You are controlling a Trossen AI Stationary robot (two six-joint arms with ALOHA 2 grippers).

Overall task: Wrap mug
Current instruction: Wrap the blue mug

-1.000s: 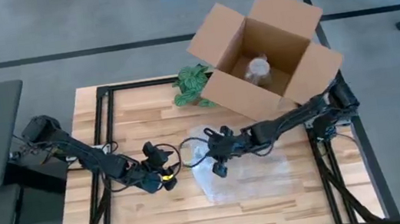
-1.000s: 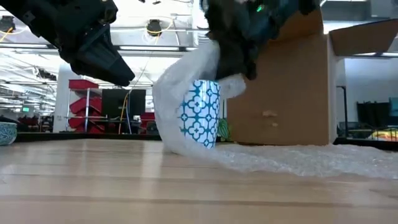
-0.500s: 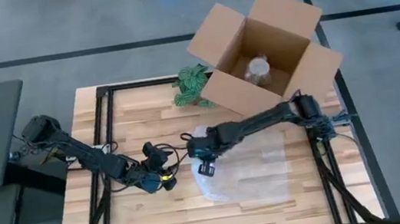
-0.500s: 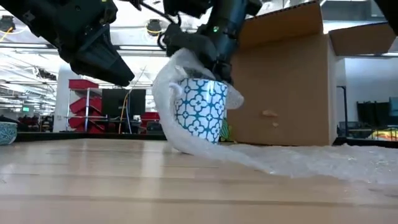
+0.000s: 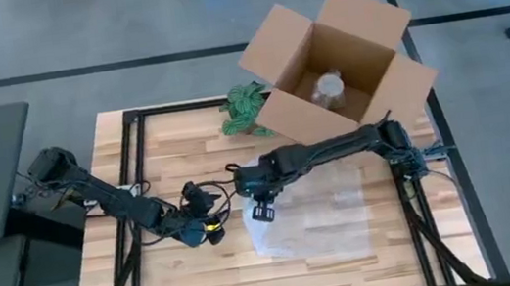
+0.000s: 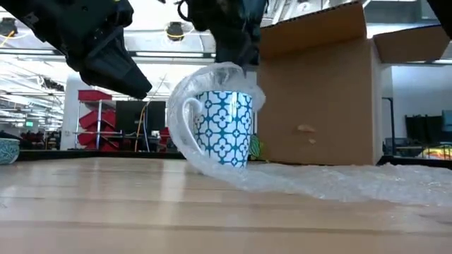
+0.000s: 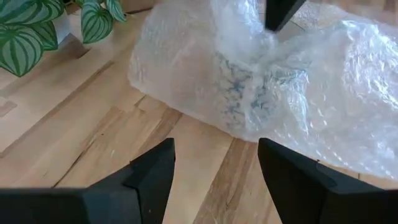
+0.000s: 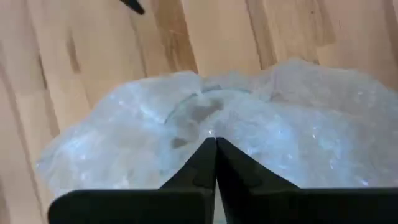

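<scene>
As we read the table [image 5: 166, 145] from its left edge, we first meet the left arm, stretched low across the wood from the far left corner. Its left gripper [image 5: 208, 218] hangs just above the boards, left of the wrapped bundle and apart from it. In the left wrist view its two dark fingers [image 7: 152, 177] stand spread wide with nothing between them, only bare wood and the edge of the wrap beyond.

Next we come to the mug [image 6: 222, 127], white with a blue tile pattern, standing upright near the middle of the table. Its handle points left in the low view. A sheet of bubble wrap [image 5: 329, 214] is draped over the mug's top and down its left side, then trails away flat over the wood to the right.

Directly above the mug we see the right gripper [image 5: 262, 201], reached in from the right side. In the right wrist view its fingertips [image 8: 211, 163] are pressed together, with no fold of the wrap between them, just over the wrap that covers the mug.

Behind the mug sits a small leafy plant [image 5: 244, 107], and right of it an open cardboard box [image 5: 338, 63] at the table's far edge.
</scene>
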